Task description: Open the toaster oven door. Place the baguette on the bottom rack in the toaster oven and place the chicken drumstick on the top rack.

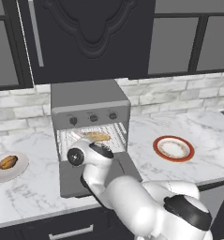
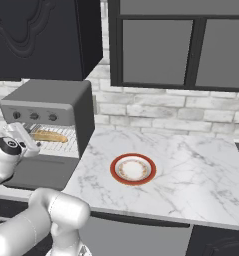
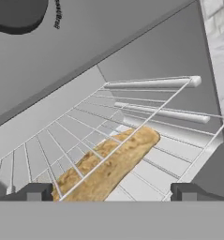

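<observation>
- A simulated kitchen is shown, with a grey toaster oven [image 1: 90, 105] set toward the back edge of a white marble table [image 2: 191, 170], under dark wall cabinets.
- The toaster oven door [image 1: 76, 180] is folded down flat toward the front edge of the table, so the cavity is open.
- The baguette [image 3: 106, 164] is seen lying on a wire rack inside the cavity; from the wires crossing above it, this is judged to be the bottom rack [image 3: 146, 180], with the top rack [image 3: 132, 101] over it.
- The gripper [image 3: 108, 192] is held at the oven mouth, fingers spread wide on either side of the loaf and clamped on nothing.
- The chicken drumstick [image 1: 7, 162] is found on a pale plate [image 1: 1, 176] near the left edge of the table, well apart from the oven.
- An empty red-rimmed plate [image 1: 173, 148] is set to the right of the oven.
- The drumstick is judged light, firm and possibly slippery from its gloss; a hold across the thick end is suggested.
</observation>
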